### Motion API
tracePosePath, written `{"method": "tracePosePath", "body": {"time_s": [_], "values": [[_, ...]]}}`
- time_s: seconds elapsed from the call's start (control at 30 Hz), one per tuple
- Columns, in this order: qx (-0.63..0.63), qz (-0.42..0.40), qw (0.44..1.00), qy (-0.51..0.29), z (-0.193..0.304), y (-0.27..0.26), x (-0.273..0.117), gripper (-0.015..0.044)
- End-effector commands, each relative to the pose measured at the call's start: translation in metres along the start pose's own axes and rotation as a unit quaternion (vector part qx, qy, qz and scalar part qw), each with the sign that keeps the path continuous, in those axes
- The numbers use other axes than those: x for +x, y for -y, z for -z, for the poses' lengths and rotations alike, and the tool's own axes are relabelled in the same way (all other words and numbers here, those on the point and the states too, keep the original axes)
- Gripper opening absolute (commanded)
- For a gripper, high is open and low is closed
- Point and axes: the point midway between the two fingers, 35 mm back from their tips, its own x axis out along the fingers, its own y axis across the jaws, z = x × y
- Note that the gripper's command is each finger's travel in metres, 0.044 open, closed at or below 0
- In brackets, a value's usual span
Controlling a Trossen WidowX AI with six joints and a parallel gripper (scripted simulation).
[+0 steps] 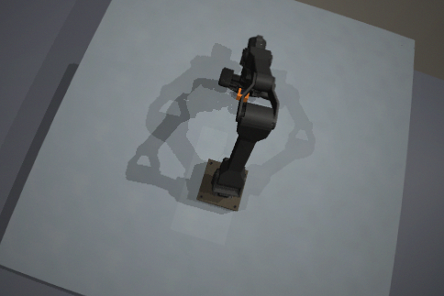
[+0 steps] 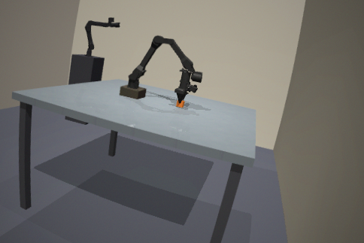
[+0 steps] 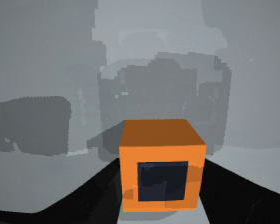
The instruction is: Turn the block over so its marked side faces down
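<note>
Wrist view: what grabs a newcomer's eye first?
The orange block, low in the centre, showing a dark square mark on the face toward the camera. The end effector is shut on it, one black finger against each side. From outside, the arched arm pins it at mid-table.

blocks: 1 (image 3: 163,165) | arms: 2 (image 2: 165,50) | tables: 1 (image 2: 113,119)
</note>
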Motion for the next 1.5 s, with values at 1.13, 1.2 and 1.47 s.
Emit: {"method": "tracePosePath", "body": {"time_s": [1.13,1.2,1.47], "values": [[-0.003,0.001,0.976,0.22,0.0,0.0,-0.016,0.0],[-0.002,0.001,0.972,0.235,0.001,0.0,-0.017,0.0],[-0.002,0.0,0.965,0.261,0.003,0.0,-0.017,0.0]]}}
